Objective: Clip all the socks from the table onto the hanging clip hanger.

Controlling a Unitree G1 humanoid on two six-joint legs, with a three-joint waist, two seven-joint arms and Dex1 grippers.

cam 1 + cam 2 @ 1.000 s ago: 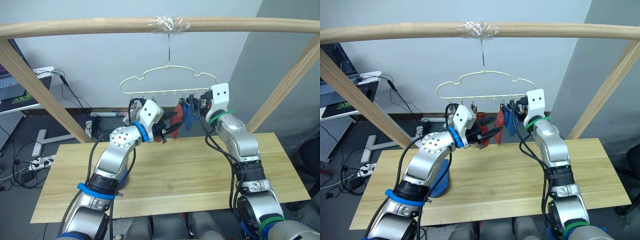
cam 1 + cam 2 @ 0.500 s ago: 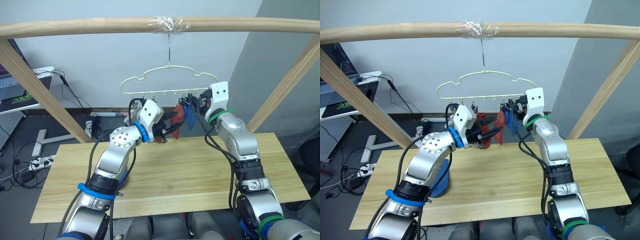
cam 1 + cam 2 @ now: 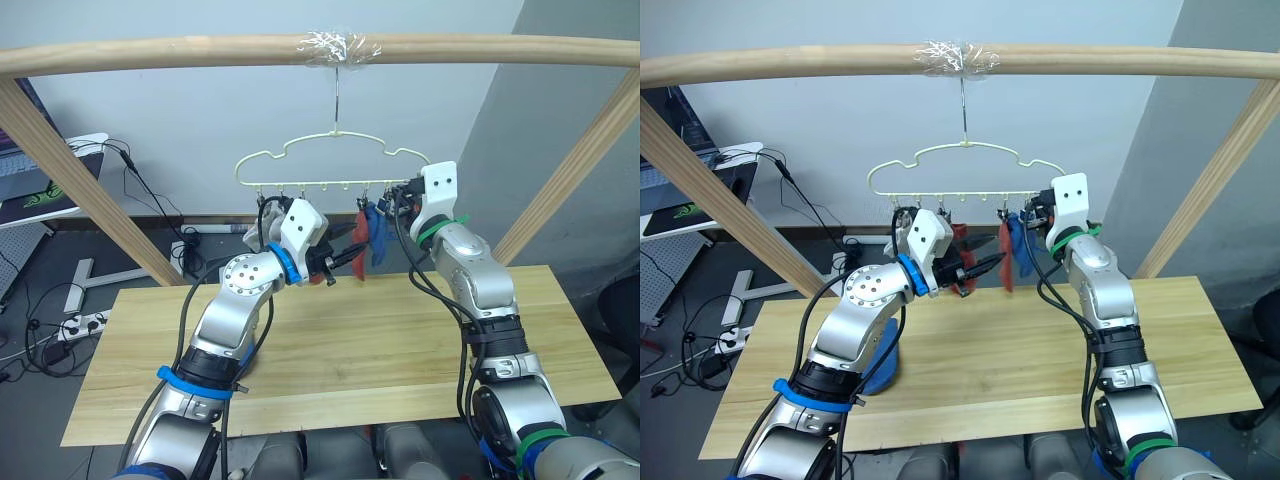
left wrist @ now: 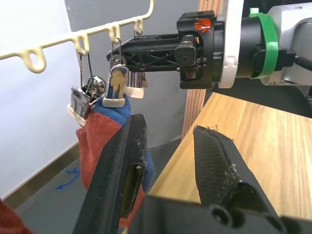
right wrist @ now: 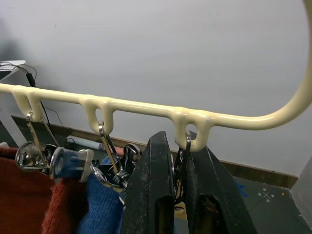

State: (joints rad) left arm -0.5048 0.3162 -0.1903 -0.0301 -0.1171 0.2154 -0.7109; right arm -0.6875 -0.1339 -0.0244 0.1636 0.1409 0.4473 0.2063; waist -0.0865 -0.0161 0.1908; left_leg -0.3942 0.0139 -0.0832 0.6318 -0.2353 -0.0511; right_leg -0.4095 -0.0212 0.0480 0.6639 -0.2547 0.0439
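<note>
Red sock (image 4: pixel 97 146) beside parted, empty left gripper (image 4: pixel 168 141); right gripper (image 5: pixel 176 170) pinching clip (image 5: pixel 181 161).

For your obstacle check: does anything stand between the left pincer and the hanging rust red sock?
Nothing visible does. The left pincer is open right beside the rust red sock, one finger overlapping the cloth. The right pincer is above, at a clip.

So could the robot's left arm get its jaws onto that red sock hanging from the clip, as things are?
Probably yes: the left gripper is open right beside the red sock, with nothing between them; the right gripper is up at the clip.
</note>
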